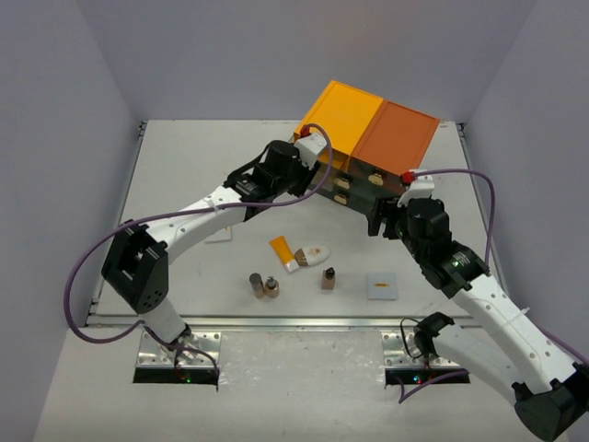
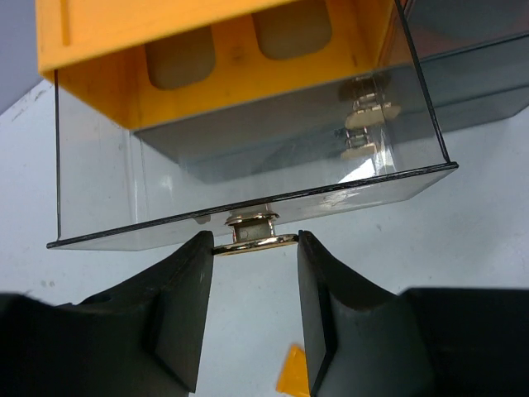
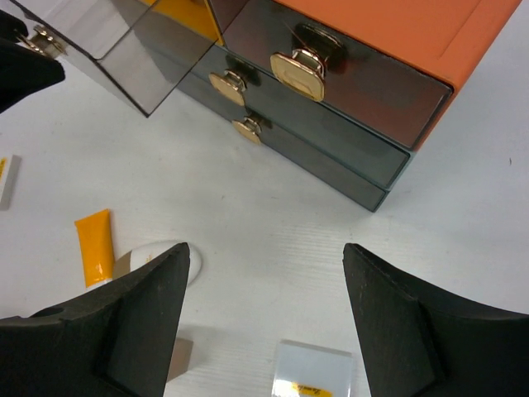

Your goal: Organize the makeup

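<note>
My left gripper (image 2: 252, 248) is shut on the gold knob (image 2: 248, 225) of a smoky clear drawer (image 2: 99, 198), which stands pulled out of the orange-topped chest (image 1: 368, 138). On the table in front lie the orange tube (image 1: 281, 250), the white oval piece (image 1: 315, 254), three tiny brown bottles (image 1: 257, 284) (image 1: 272, 287) (image 1: 329, 277) and the flat white square (image 1: 382, 285). My right gripper (image 3: 266, 248) is open and empty above the table, between the oval (image 3: 161, 248) and the square (image 3: 310, 368). The dark green discs are out of view.
The chest stands at the back right, with shut dark drawers and gold handles (image 3: 297, 74) facing my right gripper. The orange tube (image 3: 95, 248) lies left of the right gripper's fingers. A white label (image 1: 218, 232) lies under the left arm.
</note>
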### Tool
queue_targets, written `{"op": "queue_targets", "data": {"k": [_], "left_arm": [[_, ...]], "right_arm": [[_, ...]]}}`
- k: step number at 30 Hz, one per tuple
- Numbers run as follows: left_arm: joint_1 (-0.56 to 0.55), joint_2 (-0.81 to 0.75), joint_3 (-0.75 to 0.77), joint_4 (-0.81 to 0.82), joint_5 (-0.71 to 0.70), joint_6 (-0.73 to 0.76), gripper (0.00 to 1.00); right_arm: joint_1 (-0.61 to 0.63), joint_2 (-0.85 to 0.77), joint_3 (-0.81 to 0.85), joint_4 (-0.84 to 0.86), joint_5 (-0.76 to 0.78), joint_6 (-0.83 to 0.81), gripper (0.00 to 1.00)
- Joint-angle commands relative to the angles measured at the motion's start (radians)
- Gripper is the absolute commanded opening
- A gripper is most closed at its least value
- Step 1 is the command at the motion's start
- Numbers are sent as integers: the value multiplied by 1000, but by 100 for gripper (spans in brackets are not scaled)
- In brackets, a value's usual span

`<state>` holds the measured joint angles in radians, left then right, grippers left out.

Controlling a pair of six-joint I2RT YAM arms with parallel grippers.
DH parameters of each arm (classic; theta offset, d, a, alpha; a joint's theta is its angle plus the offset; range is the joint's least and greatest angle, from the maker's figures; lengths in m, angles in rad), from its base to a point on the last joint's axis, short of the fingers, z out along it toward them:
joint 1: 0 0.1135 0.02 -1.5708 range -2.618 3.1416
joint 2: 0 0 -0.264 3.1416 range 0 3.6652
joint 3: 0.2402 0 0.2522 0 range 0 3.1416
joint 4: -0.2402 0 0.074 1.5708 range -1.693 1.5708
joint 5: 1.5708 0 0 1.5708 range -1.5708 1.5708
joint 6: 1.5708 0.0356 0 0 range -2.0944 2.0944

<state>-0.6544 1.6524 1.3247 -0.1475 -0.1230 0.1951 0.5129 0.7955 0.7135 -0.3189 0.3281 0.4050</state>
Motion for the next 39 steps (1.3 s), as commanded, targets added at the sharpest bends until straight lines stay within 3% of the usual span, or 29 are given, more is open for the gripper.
{"op": "queue_targets", "data": {"k": [1,12,18,22,29,34,37,39], "left_arm": [[12,-135,-92,-22,-25,8,0],[12,-192,-152,-39,-22,-13,2],[12,-201,-137,-67,-22,-27,35],[12,-235,-126,-102,-34,-37,78],[12,-352,-89,-172,-73,-16,98],[18,-456,-50,-308,-191,6,100],[43,-550,-97,-348,-262,45,100],[131,-598,-121,-407,-250,36,100]], "right_arm": [[-4,-20,-8,-24,-32,18,75],[-4,-11,-16,-89,-70,48,76],[-4,10,-13,-95,-135,-1,79],[-2,11,-13,-56,-320,-83,80],[-1,30,21,35,-550,-219,79],[17,124,85,70,-628,-243,78],[84,180,89,112,-604,-251,76],[190,228,106,138,-474,-272,76]]}}
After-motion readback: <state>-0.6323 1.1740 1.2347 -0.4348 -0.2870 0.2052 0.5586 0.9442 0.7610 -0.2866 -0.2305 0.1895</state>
